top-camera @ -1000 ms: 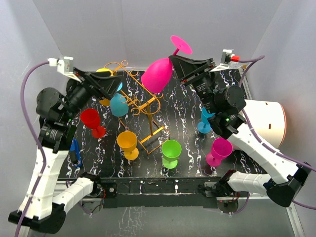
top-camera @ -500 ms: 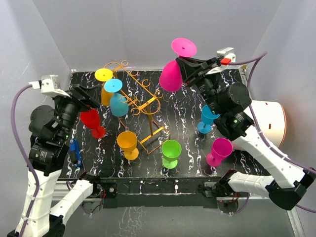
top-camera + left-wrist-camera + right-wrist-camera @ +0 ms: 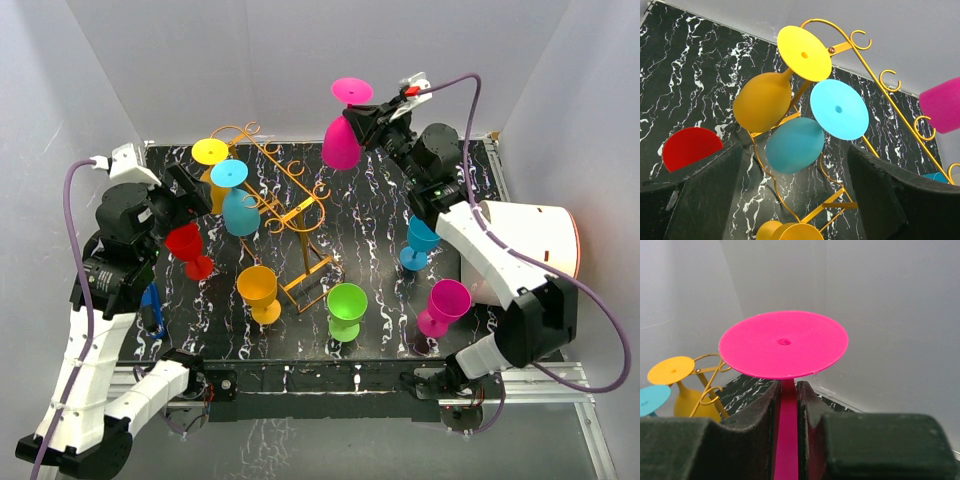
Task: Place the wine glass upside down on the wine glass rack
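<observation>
right gripper (image 3: 788, 390) clamps the stem of the magenta plastic wine glass (image 3: 341, 147), foot up, axis nearly upright, above and right of the thin golden wire rack (image 3: 889, 96); rack lies leftward, lower.

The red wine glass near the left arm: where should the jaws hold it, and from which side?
Probably the thin stem, between bowl and foot: the red wine glass stands upright and its round bowl is wide. Come level from its left, where the open left gripper is; the wine glass rack with hung glasses crowds its right.
</observation>
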Controlling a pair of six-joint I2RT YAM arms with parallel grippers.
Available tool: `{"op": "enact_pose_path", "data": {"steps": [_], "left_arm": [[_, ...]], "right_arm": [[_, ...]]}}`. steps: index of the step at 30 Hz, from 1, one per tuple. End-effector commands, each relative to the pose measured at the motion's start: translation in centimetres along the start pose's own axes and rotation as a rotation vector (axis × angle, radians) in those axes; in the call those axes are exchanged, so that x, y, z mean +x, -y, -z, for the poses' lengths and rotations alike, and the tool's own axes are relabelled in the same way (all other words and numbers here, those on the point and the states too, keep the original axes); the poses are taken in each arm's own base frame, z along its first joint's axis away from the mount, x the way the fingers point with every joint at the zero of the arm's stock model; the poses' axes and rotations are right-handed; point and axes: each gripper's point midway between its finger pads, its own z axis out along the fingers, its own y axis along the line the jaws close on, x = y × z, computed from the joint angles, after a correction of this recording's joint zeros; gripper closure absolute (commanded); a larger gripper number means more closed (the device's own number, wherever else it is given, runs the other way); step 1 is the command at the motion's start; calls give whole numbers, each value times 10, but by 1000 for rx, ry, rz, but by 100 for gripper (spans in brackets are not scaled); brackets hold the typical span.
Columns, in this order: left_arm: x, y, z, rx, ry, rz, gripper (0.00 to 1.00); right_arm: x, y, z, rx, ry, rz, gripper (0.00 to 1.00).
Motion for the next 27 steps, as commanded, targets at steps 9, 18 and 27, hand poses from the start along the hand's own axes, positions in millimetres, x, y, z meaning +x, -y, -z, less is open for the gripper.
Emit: {"op": "enact_pose_path", "data": {"steps": [9,18,27], "left_arm": [[-22,8,21,30,31,12,17],[-23,19,25,83,23,29,17],[-11,23,30,132,-5,26,15]], "right_arm": [[1,-47,-44,-417,72,74,100],[44,-53,-79,-517,36,-22,100],[78,-82,-102,-553,-6,-34,100]]}}
